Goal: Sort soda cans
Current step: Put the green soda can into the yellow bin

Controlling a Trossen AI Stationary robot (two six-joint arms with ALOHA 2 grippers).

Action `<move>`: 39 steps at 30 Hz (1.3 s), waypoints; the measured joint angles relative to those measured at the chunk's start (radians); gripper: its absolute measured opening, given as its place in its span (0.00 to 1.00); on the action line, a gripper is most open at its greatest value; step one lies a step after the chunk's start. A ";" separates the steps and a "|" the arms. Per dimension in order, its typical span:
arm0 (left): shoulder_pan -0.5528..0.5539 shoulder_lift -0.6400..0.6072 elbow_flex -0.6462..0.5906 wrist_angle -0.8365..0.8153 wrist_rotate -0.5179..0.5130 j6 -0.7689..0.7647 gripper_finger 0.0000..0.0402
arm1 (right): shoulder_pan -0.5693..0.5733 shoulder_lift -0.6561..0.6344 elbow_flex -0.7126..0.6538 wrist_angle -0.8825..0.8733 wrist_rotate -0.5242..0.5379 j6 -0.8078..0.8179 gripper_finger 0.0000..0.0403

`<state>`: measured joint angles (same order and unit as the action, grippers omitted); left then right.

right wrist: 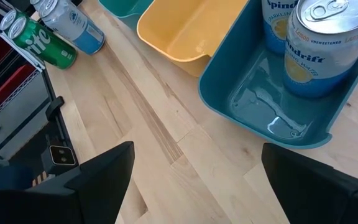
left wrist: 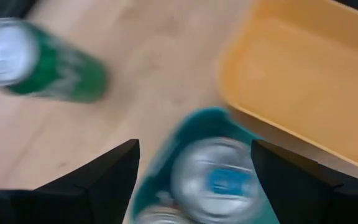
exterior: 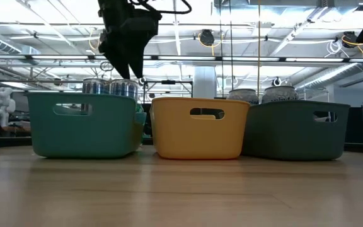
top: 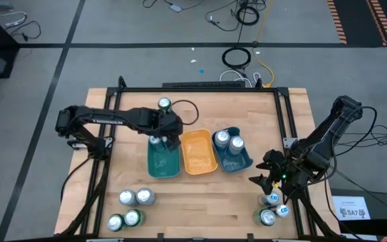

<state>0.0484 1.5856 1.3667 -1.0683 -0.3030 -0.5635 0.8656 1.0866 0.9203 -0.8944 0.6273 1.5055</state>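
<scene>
My left gripper point(top: 172, 140) point(left wrist: 194, 149) hangs open over the far end of the teal tray point(top: 163, 161) point(exterior: 84, 123). Below it, two silver-topped soda cans point(left wrist: 216, 180) point(exterior: 111, 87) stand upright in that tray, and the fingers are clear of them. A green can point(top: 164, 104) point(left wrist: 42, 62) stands on the table beyond the trays. The yellow tray point(top: 199, 151) holds nothing. Two cans point(top: 227, 141) point(right wrist: 319, 43) stand in the blue tray point(top: 237, 161). My right gripper point(top: 266, 176) point(right wrist: 194, 152) waits open at the right, above bare wood.
Several cans point(top: 130, 207) stand loose near the front left of the table, and three more point(top: 274, 208) near the front right, just below my right gripper. A black frame rail point(top: 200, 89) runs along the far edge. Bare wood lies in front of the trays.
</scene>
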 joint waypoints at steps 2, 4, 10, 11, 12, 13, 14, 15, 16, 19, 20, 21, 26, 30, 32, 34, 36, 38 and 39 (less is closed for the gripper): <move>0.033 0.000 0.000 -0.032 -0.044 -0.067 0.79 | 0.000 0.000 0.000 0.000 0.000 0.000 0.86; 0.076 0.000 0.000 -0.069 -0.065 -0.131 0.79 | 0.000 0.000 0.000 0.000 0.000 0.000 0.86; 0.171 0.000 0.000 -0.097 -0.074 -0.151 0.79 | 0.000 0.000 0.000 0.000 0.004 0.000 0.86; 0.184 0.000 0.000 -0.096 -0.074 -0.135 0.79 | 0.000 0.000 0.000 0.000 0.004 0.000 0.86; 0.195 0.000 0.000 -0.094 -0.074 -0.125 0.79 | 0.000 0.000 0.000 0.000 0.004 0.000 0.86; 0.207 0.000 0.000 -0.093 -0.074 -0.110 0.79 | 0.000 0.000 0.000 0.000 0.004 0.000 0.86; 0.217 0.000 0.000 -0.093 -0.074 -0.104 0.79 | 0.000 0.000 0.000 0.000 0.005 0.000 0.86; 0.224 0.000 0.000 -0.093 -0.074 -0.103 0.79 | 0.000 0.000 0.000 0.000 0.006 0.000 0.86; 0.232 0.000 0.000 -0.093 -0.074 -0.102 0.79 | 0.000 0.000 0.000 0.000 0.009 0.000 0.86; 0.254 0.000 0.000 -0.092 -0.081 -0.071 0.79 | 0.000 0.000 0.000 0.000 0.033 0.010 0.86; 0.259 0.000 0.000 -0.092 -0.082 -0.058 0.79 | 0.000 0.000 0.000 0.000 0.040 0.016 0.86; 0.263 0.000 0.000 -0.092 -0.081 -0.055 0.79 | 0.000 0.000 0.000 -0.001 0.046 0.017 0.86; 0.285 0.000 0.000 -0.082 -0.064 -0.044 0.79 | 0.000 0.000 0.000 0.000 0.054 0.030 0.86; 0.304 0.000 0.000 -0.070 -0.061 0.008 0.79 | 0.000 0.000 0.000 0.002 0.054 0.031 0.86; 0.313 0.000 0.000 -0.043 -0.036 0.047 0.79 | 0.000 0.000 0.000 0.002 0.054 0.031 0.86; 0.324 0.000 0.000 -0.014 -0.033 0.069 0.79 | 0.000 0.000 0.000 0.003 0.054 0.042 0.86; 0.335 0.000 0.000 0.012 -0.029 0.081 0.79 | 0.000 0.000 0.000 0.003 0.054 0.050 0.86; 0.347 0.000 0.000 0.024 -0.012 0.083 0.79 | 0.000 0.000 0.000 0.003 0.054 0.054 0.86; 0.352 0.000 0.000 0.026 -0.008 0.087 0.79 | 0.000 0.000 0.000 0.003 0.054 0.054 0.86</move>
<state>0.4005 1.5856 1.3670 -1.0420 -0.3114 -0.4767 0.8654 1.0870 0.9203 -0.8913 0.6811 1.5593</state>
